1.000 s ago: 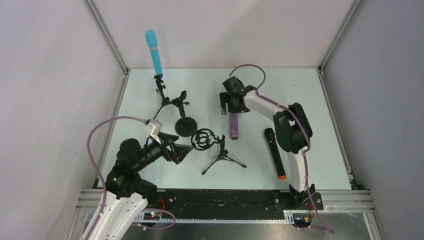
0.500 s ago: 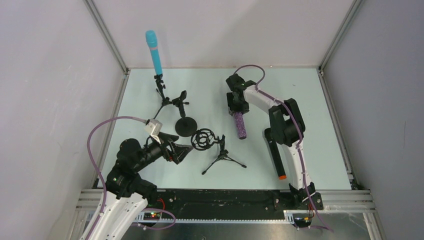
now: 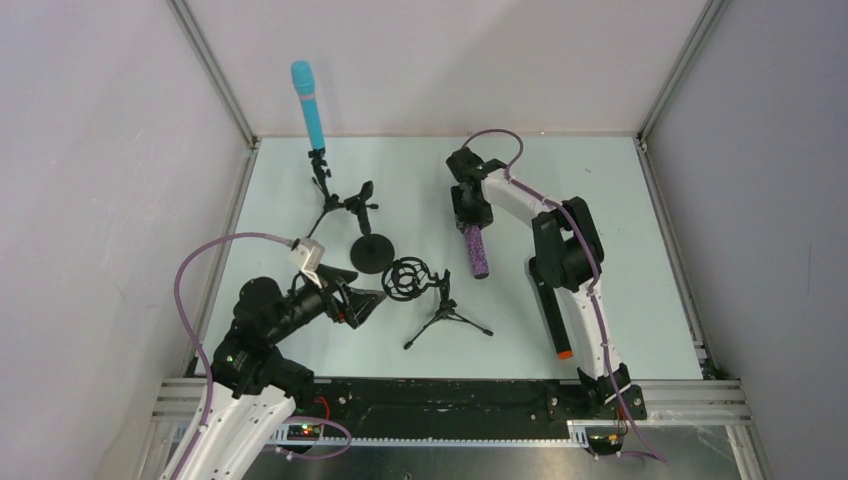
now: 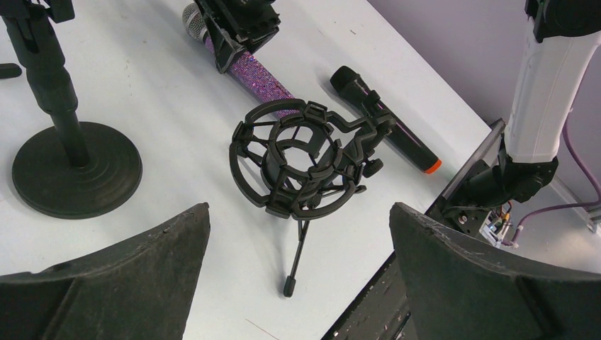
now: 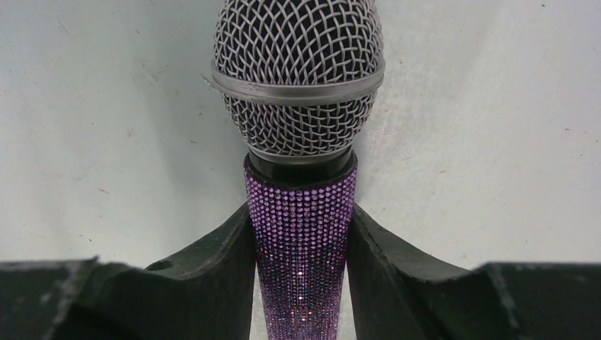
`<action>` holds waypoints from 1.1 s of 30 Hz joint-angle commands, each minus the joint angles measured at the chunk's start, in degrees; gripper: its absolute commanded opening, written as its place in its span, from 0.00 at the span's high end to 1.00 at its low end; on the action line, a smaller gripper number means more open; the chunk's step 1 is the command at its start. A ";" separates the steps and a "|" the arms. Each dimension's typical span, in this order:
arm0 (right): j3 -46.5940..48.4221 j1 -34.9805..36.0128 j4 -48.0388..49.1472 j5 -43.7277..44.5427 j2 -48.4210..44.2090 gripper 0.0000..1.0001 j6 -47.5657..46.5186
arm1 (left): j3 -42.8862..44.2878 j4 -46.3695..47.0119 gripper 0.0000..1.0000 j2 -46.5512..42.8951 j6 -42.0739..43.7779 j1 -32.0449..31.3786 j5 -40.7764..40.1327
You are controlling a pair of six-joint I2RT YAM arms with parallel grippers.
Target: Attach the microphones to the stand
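Pale tabletop (image 3: 620, 200) underneath. Pinching the purple glitter mic (image 5: 300, 198) in the right gripper (image 5: 300, 248) just under its mesh head, handle trailing back below the wrist. Left gripper (image 4: 298, 273) gaping, empty, closer to the shock-mount stand (image 4: 305, 159).

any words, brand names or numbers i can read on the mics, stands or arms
None can be read. No print shows on the purple glitter mic, the black mic, the light blue mic or the shock-mount stand. The small board at the table edge is too small and blurred to read.

Lab cell: aluminium frame (image 3: 212, 70), white walls (image 3: 450, 60)
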 commanded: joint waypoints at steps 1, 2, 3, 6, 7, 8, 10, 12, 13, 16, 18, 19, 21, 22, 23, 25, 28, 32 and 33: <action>-1.38 -0.99 -2.10 0.68 -1.57 0.91 -1.51 | 0.24 0.19 0.00 -0.08 1.40 -0.14 0.95; -2.08 -1.06 -1.75 0.70 -1.96 0.98 -1.67 | 0.30 0.21 0.00 -0.13 1.45 -0.20 0.95; -2.41 -1.07 -0.98 0.80 -2.80 1.00 -1.94 | 0.27 0.23 0.00 -0.14 1.41 -0.16 0.91; -3.55 -1.10 0.33 1.69 -4.55 1.00 -2.41 | 0.24 0.19 0.00 -0.39 1.33 -0.19 0.51; -3.58 -1.09 0.79 1.70 -5.24 1.00 -2.61 | 0.19 0.21 0.00 -0.45 1.32 -0.21 0.42; -3.60 -1.08 0.93 1.81 -5.60 1.00 -2.75 | 0.18 0.19 0.00 -0.54 1.32 -0.19 0.34; -3.73 -1.08 1.26 1.93 -7.07 1.00 -3.13 | 0.15 0.23 0.00 -0.57 1.32 -0.27 0.15; -4.17 -1.13 1.83 2.18 -8.69 1.00 -3.50 | 0.15 0.21 0.00 -0.69 1.31 -0.16 -0.07; -4.59 -1.16 2.15 2.28 -9.30 1.00 -3.50 | 0.15 0.20 0.00 -0.68 1.27 -0.22 -0.14; -7.52 -1.33 4.75 2.29 -13.48 1.00 -3.48 | 0.14 0.21 0.00 -0.65 1.29 -0.22 -0.27; -9.40 -1.46 6.29 2.22 -16.33 1.00 -3.40 | 0.07 0.17 0.00 -0.68 1.24 -0.23 -0.41; -10.66 -1.51 6.75 2.20 -17.42 1.00 -3.36 | 0.06 0.19 0.00 -0.68 1.25 -0.18 -0.45; -12.66 -1.52 8.37 2.06 -21.97 1.00 -3.25 | 0.06 0.19 0.00 -0.68 1.18 -0.25 -0.50; -13.45 -1.59 9.63 1.88 -23.23 1.00 -3.22 | 0.06 0.15 0.00 -0.68 1.20 -0.23 -0.52; -14.92 -1.60 10.31 1.74 -25.78 1.00 -3.23 | 0.06 0.15 0.00 -0.62 1.15 -0.24 -0.60; -17.48 -1.60 12.69 1.58 -29.87 1.00 -3.07 | 0.10 0.16 0.00 -0.66 1.20 -0.22 -0.48; -22.72 -2.01 17.72 -0.34 -36.10 1.00 -1.90 | 0.02 0.10 0.00 -0.88 1.19 -0.21 -0.82; -30.07 -2.54 25.48 -5.18 -46.07 1.00 -1.20 | 0.08 0.08 0.00 -0.78 1.14 -0.18 -0.75; -31.43 -2.52 28.98 -6.00 -49.64 1.00 -1.41 | 0.07 0.08 0.00 -0.73 1.14 -0.15 -0.78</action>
